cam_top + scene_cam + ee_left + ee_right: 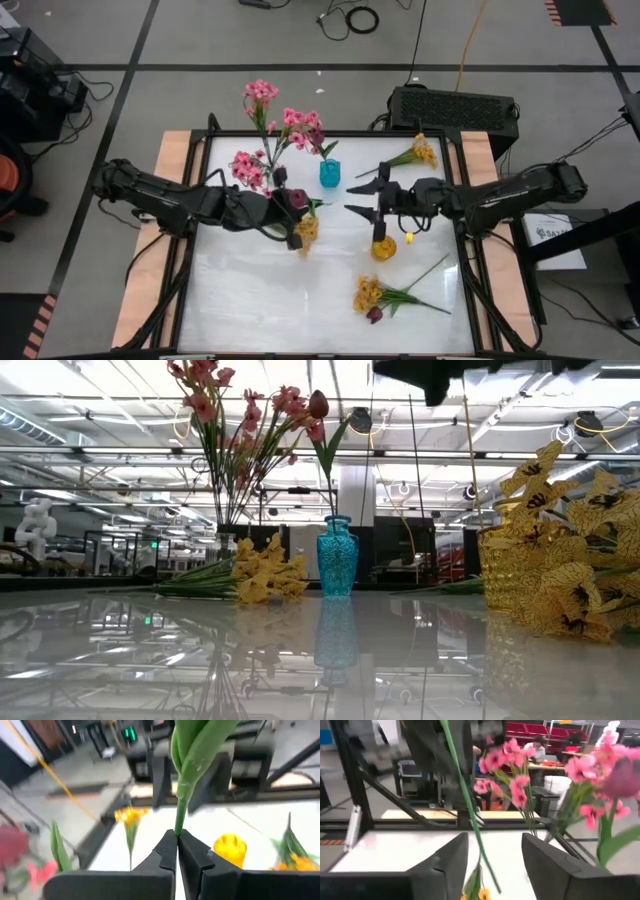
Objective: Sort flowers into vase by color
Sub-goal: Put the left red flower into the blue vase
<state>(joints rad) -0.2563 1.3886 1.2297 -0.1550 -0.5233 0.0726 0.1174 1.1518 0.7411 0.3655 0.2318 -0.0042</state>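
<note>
My left gripper (pixel 296 208) (pixel 177 839) is left of the table's middle, shut on a flower with a green stem and broad leaves (pixel 192 755); a dark magenta bloom (pixel 297 198) shows at it. My right gripper (pixel 362 192) (pixel 495 851) is open above the yellow vase (pixel 383 246) (pixel 515 565). A thin green stem (pixel 465 795) crosses the gap between its fingers, with yellow blooms (pixel 479 894) low down; I see no touch. The blue vase (pixel 330 174) (pixel 337 556) holds a magenta bloom (pixel 318 404). Pink sprays (pixel 262 93) (pixel 205 400) stand beside it. My left gripper pinches the green stem (pixel 179 820) between its two fingers, just below the leaves. The stem runs on past the fingertips, along the fingers' line. How the flower's other end sits is hidden by the gripper.
Yellow sprays lie on the table at the far right (pixel 420 152), near the front (pixel 372 295) with a dark bloom (pixel 375 315), and under my left gripper (pixel 306 230). A black box (pixel 455 108) sits beyond the far edge. Wooden rails (pixel 172 160) flank the white top.
</note>
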